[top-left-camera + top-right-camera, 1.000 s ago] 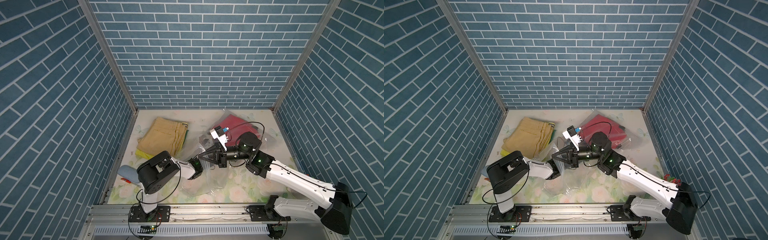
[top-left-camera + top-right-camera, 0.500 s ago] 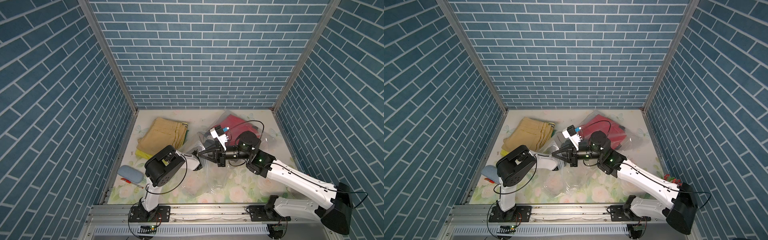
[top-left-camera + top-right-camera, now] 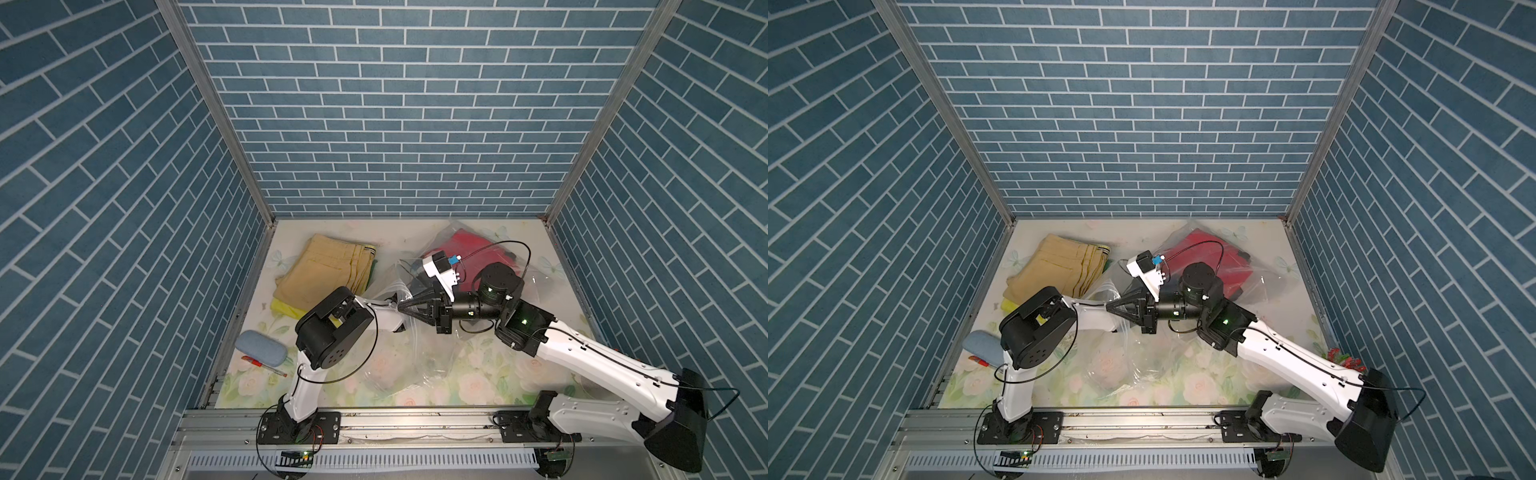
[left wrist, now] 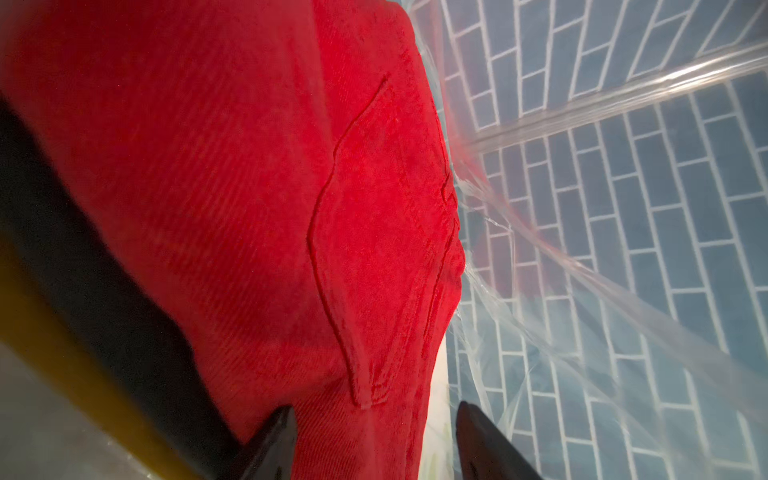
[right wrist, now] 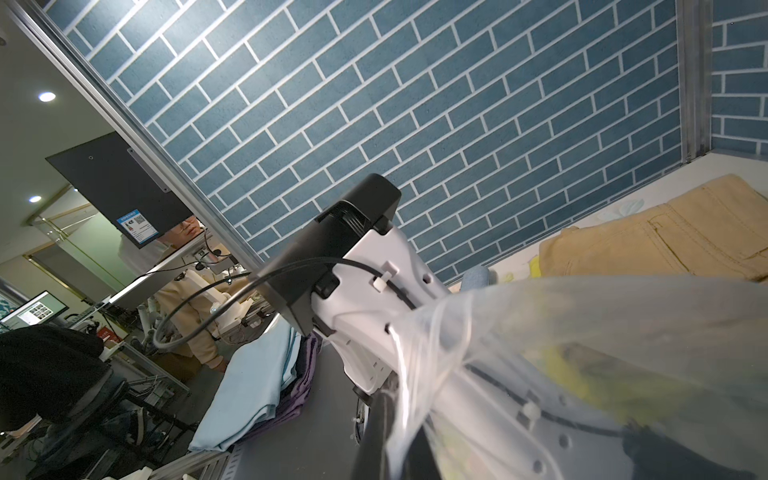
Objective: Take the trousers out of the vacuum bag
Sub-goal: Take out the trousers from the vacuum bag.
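Two fingertips (image 4: 274, 440) of my left gripper (image 4: 374, 440) stand parted around the red trousers (image 4: 232, 199), centre frame, inside the vacuum bag (image 4: 623, 316); my right gripper (image 3: 405, 308) (clenched) pinches its plastic.

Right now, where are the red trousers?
In both top views the red trousers lie inside the vacuum bag at the table's far right, behind the right gripper; the left wrist view shows them close up, just ahead of the left gripper's fingertips.
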Controlling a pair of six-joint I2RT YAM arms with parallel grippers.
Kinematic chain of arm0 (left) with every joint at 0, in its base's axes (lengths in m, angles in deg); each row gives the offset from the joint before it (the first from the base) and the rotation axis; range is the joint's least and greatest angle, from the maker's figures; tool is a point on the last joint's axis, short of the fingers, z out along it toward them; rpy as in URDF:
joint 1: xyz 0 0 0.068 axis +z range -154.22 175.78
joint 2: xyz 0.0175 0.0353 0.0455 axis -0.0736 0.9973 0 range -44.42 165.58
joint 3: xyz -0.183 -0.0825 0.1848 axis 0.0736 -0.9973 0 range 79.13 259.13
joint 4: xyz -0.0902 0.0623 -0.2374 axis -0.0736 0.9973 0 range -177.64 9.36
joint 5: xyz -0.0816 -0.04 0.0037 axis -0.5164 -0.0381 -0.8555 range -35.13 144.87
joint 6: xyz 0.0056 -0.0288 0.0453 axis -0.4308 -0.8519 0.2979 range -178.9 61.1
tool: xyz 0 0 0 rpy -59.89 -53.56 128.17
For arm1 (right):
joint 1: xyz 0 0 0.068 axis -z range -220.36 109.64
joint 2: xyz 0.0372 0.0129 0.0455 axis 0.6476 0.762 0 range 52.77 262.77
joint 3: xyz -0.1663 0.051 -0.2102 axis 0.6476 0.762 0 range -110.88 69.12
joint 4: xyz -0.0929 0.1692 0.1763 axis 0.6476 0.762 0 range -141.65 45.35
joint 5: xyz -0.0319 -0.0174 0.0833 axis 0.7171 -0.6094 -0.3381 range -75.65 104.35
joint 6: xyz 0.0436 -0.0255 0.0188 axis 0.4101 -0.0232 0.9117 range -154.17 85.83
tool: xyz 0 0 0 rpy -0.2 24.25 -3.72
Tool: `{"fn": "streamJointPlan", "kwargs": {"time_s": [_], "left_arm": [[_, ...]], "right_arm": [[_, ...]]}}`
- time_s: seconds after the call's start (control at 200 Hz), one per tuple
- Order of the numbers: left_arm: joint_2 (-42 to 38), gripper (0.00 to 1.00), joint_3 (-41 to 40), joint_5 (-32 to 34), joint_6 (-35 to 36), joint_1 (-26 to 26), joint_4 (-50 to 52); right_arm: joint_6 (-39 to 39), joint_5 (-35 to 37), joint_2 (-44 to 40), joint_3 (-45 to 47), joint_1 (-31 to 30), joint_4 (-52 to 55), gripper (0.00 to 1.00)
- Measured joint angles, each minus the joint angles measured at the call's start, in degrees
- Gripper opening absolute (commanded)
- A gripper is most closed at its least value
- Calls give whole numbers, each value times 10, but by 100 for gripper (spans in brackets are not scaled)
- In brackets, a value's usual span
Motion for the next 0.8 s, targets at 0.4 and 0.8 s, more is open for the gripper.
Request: {"fn": "streamJointPlan", "kwargs": {"time_s": [0.4,0.8], "left_arm": [[-9,65,16,39,8,0,108],[1,59,27,29,4,8,87]], "right_arm": [[-8,6,0,0,0,10,0],[-9,9,0,0,0,14,0]]}}
